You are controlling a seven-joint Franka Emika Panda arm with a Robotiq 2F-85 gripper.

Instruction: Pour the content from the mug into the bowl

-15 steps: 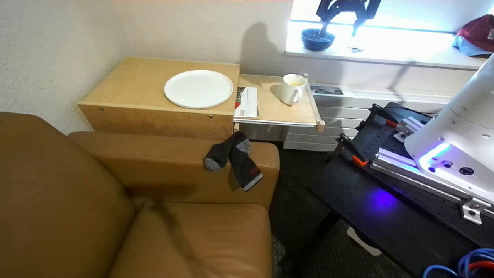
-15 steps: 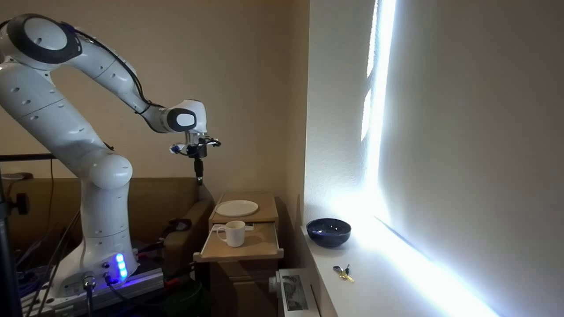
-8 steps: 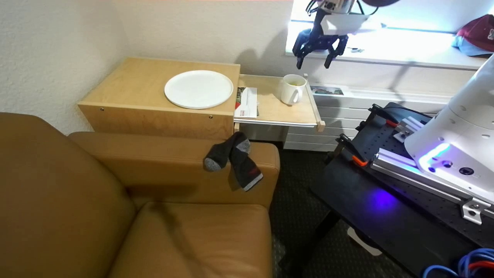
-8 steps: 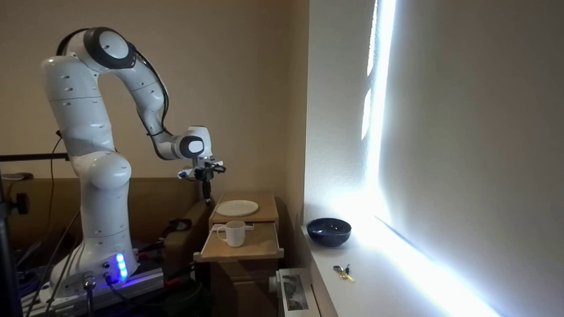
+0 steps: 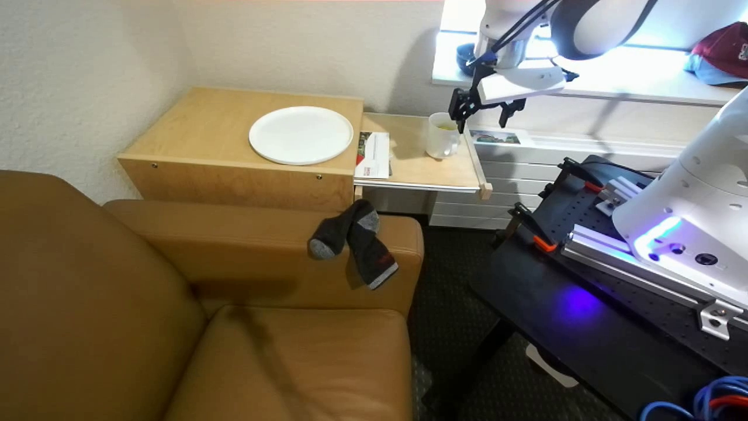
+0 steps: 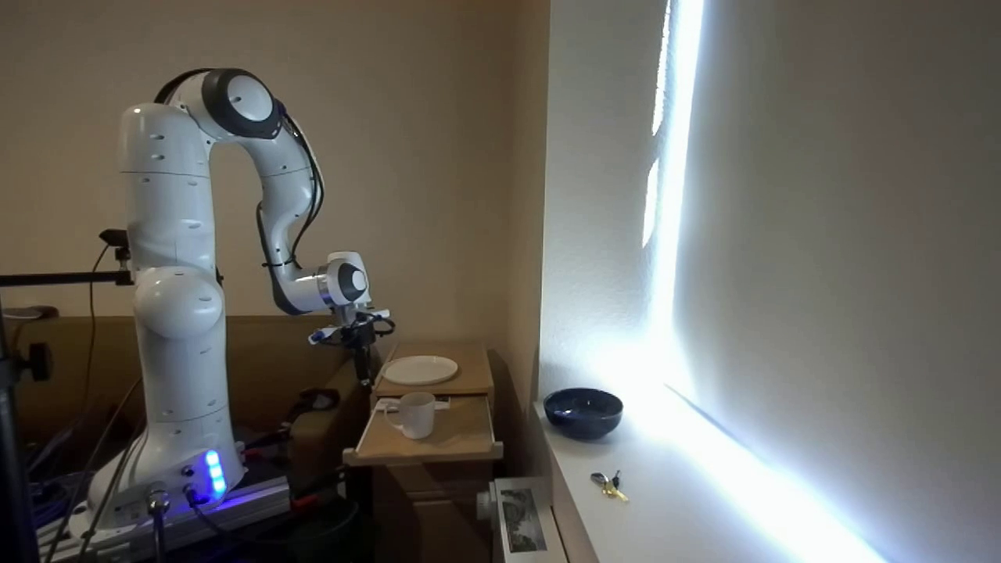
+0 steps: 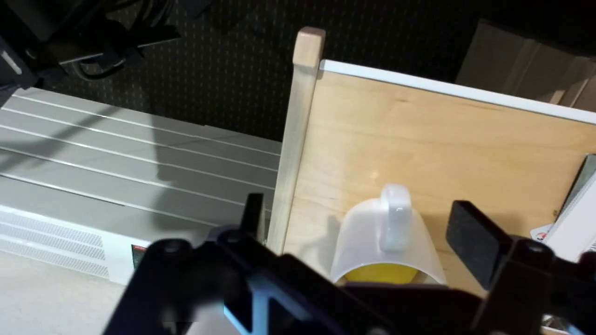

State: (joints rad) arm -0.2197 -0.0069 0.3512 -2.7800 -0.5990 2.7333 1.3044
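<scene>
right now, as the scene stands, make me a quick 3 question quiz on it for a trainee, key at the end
1. Short answer: the white ceramic mug with a side handle stands upright on the pale wooden pull-out shelf. What colour are its contents?
2. True or false: the jaws are shut on the mug's handle.
3. Multiple choice: where does the round dark-blue bowl stand?
a) on the flat round white plate
b) on the white windowsill
c) on the brown leather couch

Key:
1. Yellow
2. False; the jaws stand open
3. b
</scene>
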